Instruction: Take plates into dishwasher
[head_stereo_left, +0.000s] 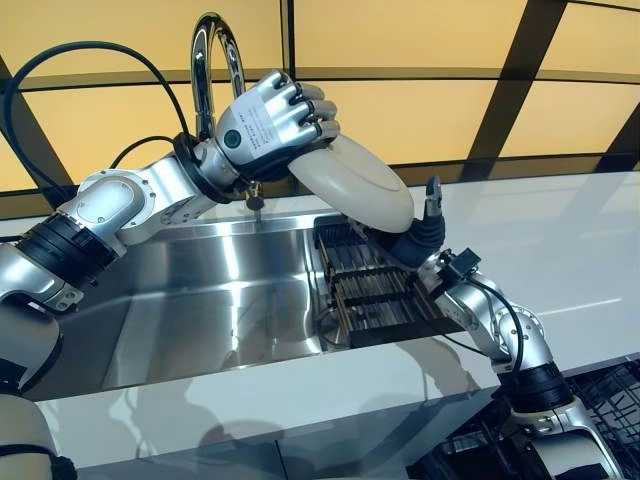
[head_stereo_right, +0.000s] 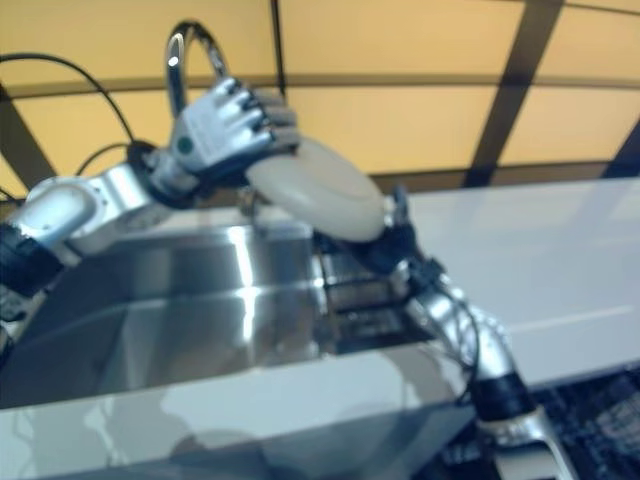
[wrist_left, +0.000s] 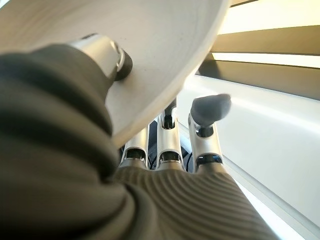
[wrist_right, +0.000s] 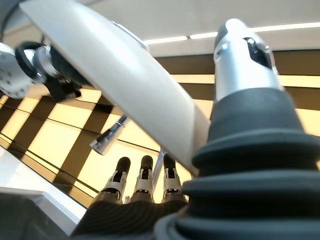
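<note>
A white plate (head_stereo_left: 360, 185) hangs tilted above the sink (head_stereo_left: 200, 300), over a dark dish rack (head_stereo_left: 375, 295). My left hand (head_stereo_left: 265, 115) is shut on its upper rim; the left wrist view shows the thumb (wrist_left: 107, 55) pressed on the plate (wrist_left: 150, 50) and the fingers behind it. My right hand (head_stereo_left: 425, 240) reaches up from below the plate's lower edge. In the right wrist view the plate (wrist_right: 125, 85) passes between the raised thumb (wrist_right: 245, 55) and the straight fingers (wrist_right: 145, 175), so that hand is open.
A chrome faucet (head_stereo_left: 205, 60) arches behind my left hand. White counter (head_stereo_left: 560, 240) runs right of the sink and along its front. A dark wire rack (head_stereo_left: 610, 385) shows at the lower right, below the counter.
</note>
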